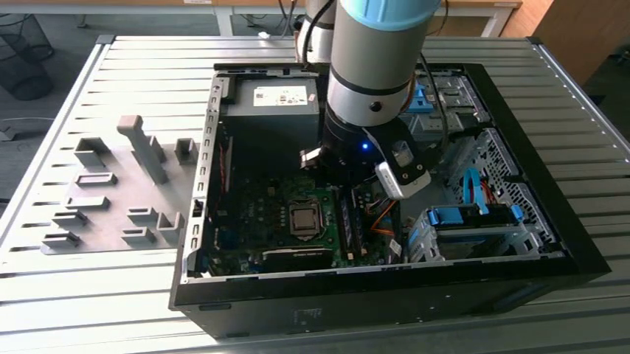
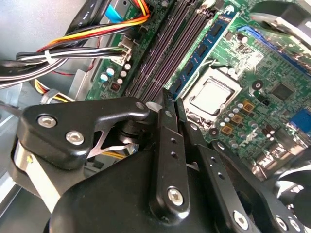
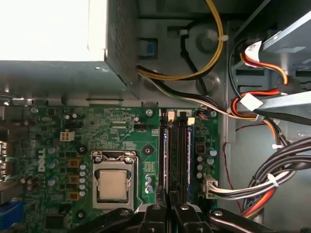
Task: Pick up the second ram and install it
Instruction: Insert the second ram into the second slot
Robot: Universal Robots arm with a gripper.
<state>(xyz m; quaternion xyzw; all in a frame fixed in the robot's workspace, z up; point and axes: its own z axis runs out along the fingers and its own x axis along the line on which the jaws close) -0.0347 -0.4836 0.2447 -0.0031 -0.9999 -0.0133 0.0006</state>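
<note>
Tool (image 2: 172, 104) closed, above memory slots (image 2: 163, 53)

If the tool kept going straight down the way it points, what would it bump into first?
Most likely the memory slots on the green motherboard, beside the blue ram stick already seated there. The tool points at them, closed; how far off is unclear.

Workshop, slatted metal table (image 1: 118, 287), open computer case (image 1: 551, 243)

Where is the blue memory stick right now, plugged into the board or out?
In: the blue memory stick stands on edge in the motherboard, beside the processor. Whether it is latched, cannot tell.
</note>
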